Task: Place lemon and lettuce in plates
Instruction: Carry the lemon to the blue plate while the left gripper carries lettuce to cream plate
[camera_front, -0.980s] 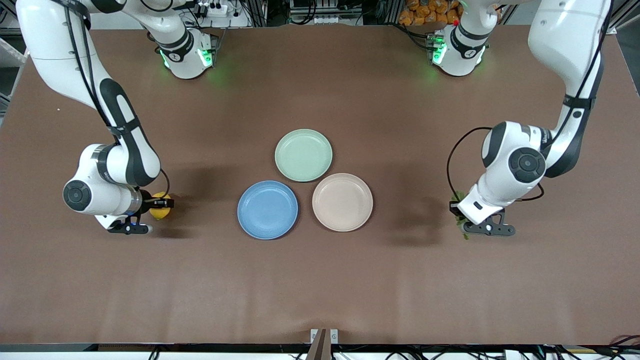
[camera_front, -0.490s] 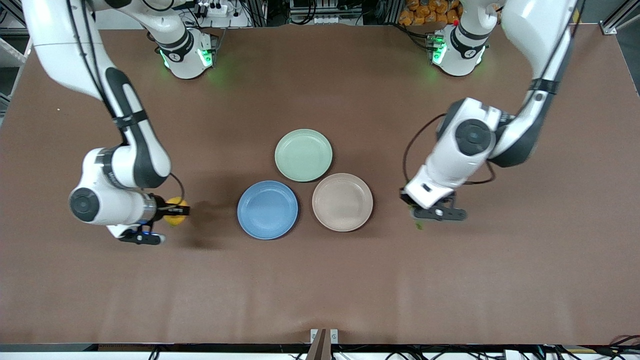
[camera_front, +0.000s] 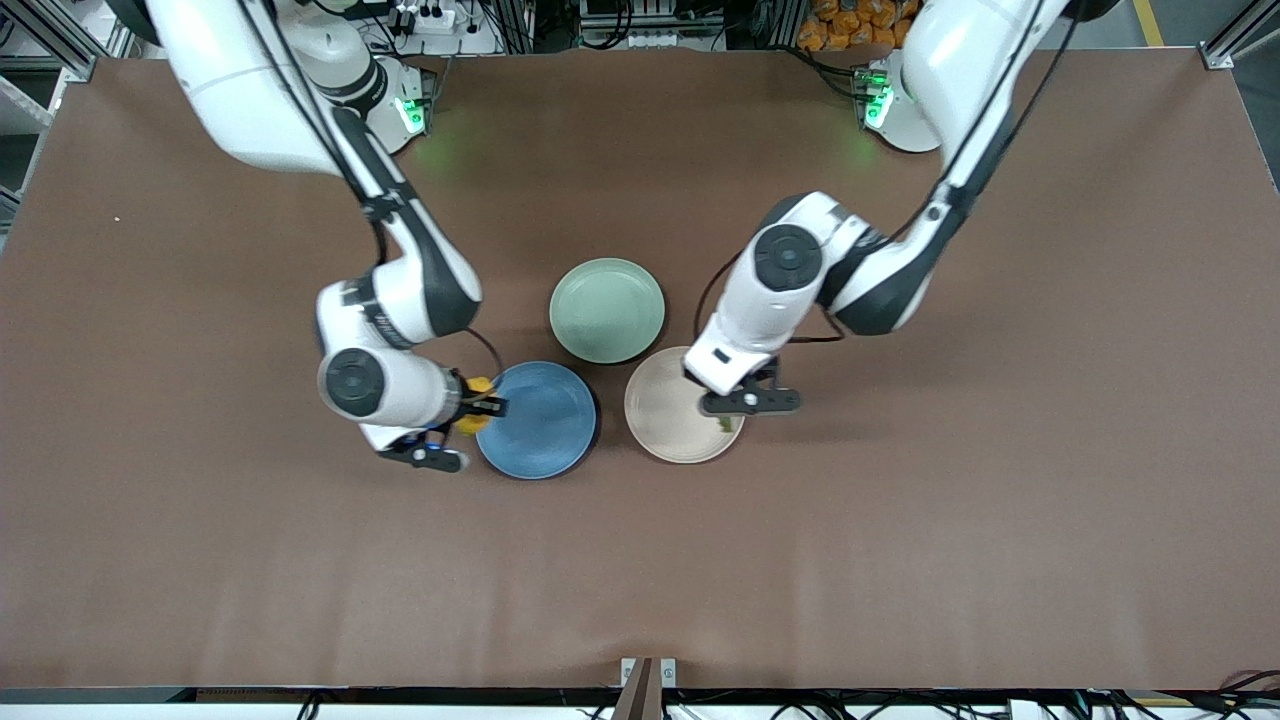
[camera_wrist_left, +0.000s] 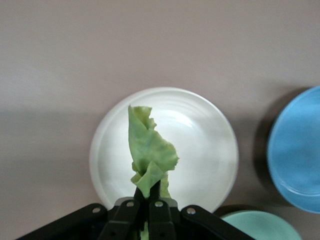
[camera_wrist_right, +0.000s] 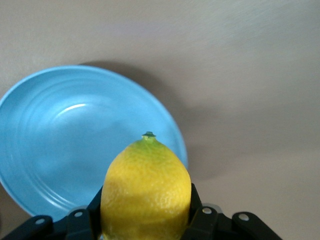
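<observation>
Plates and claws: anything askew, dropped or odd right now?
Nothing stands out. The right claw holds the lemon over the blue plate's rim. The left claw holds the lettuce over the pink plate. The green plate sits flat beside them.

Lemon (camera_wrist_right: 146, 192), lettuce (camera_wrist_left: 148, 151) (both airborne) over plates (camera_front: 537, 448)

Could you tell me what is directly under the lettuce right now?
The lettuce hangs from the left gripper over the beige-pink plate, which looks bare; the leaf covers a strip of it.

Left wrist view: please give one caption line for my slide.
Left gripper holds the lettuce above the beige-pink plate.
</observation>
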